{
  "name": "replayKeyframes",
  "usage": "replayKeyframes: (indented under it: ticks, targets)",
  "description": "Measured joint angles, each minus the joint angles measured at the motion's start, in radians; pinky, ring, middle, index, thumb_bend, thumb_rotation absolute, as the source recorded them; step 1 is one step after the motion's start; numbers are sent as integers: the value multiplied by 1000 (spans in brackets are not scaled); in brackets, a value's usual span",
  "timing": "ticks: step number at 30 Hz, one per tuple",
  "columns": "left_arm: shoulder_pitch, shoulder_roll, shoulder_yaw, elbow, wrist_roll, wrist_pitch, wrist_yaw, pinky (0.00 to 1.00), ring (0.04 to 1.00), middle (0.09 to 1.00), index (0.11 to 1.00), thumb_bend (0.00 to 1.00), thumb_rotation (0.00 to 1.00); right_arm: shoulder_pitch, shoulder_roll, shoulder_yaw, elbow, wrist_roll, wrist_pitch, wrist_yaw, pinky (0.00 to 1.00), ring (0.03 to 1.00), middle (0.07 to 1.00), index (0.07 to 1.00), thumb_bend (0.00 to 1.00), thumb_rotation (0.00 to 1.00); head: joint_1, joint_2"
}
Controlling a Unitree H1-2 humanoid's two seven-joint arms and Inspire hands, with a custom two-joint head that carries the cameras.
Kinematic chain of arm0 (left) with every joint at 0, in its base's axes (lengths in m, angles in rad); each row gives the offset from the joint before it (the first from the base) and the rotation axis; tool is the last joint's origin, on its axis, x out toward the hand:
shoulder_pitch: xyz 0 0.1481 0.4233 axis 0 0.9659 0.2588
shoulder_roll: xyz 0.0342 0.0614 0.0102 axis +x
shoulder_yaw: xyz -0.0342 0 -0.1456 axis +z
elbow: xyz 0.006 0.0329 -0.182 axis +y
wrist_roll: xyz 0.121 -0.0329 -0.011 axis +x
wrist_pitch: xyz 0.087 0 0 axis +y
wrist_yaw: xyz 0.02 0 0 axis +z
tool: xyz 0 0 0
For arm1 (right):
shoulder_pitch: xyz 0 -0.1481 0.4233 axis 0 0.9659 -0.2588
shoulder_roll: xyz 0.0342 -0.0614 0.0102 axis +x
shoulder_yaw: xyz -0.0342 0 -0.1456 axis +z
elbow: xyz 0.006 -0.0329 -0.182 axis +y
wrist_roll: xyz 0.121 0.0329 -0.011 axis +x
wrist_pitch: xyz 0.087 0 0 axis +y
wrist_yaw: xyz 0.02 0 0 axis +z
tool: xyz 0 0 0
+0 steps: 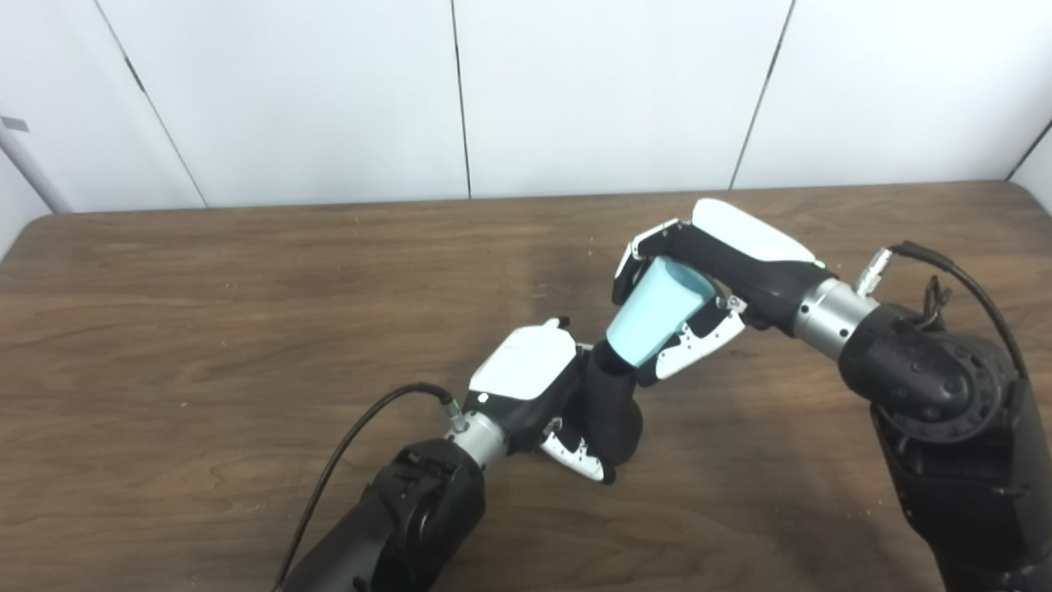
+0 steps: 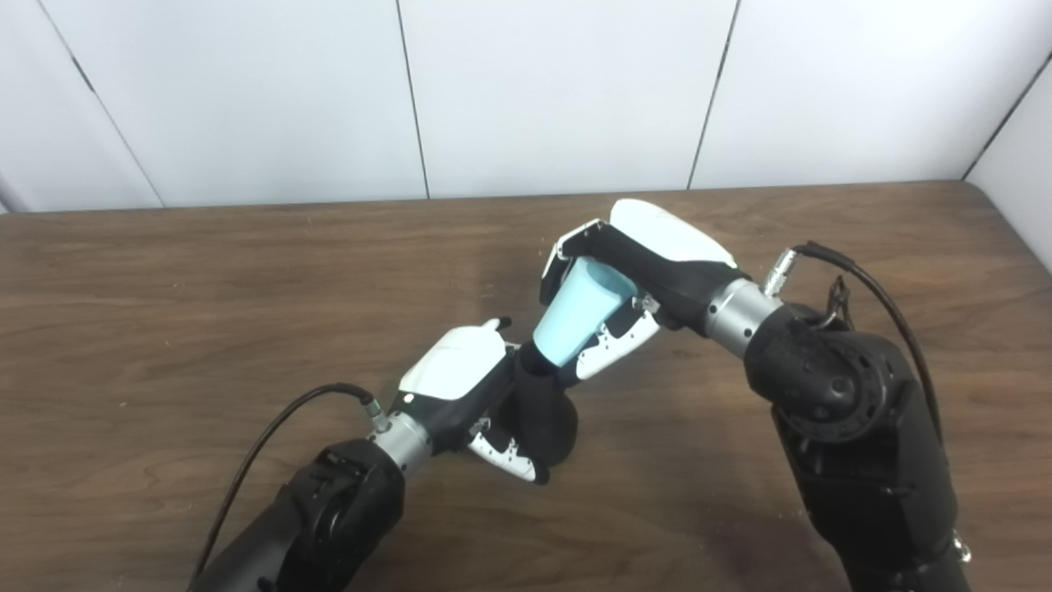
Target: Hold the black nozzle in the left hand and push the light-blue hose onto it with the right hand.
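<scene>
Lower centre: left hand (image 1: pixel 534 386) wrapped around black nozzle (image 1: pixel 612 407). Right hand (image 1: pixel 707 271), centre-right, clasps light-blue hose (image 1: pixel 657 312), its narrow end meeting the nozzle tip. Mating step; next, likely push along the axis.

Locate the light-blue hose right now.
Mid-table, right of centre: the light-blue hose sits in the right hand, its narrow lower end meeting the black nozzle held by the left hand.
</scene>
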Motion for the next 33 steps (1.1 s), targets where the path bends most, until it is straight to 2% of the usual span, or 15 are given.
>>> replayKeyframes:
  ticks: [9, 22, 33]
  targets:
    - [0, 6, 2, 0, -6, -6, 0, 1000, 671, 483, 489, 522, 0, 4, 0, 23, 0, -13, -1, -37, 299, 426, 498, 514, 497, 0, 0, 5]
    - [0, 6, 3, 0, -8, -7, 0, 1000, 663, 477, 495, 522, 0, -1, -6, 35, -1, -11, 0, -38, 299, 427, 499, 515, 497, 0, 6, 17]
    - [1, 6, 4, 0, -7, -9, 0, 1000, 670, 485, 488, 522, 0, -19, -8, 32, -2, -9, 3, 6, 299, 426, 500, 515, 497, 0, 9, 25]
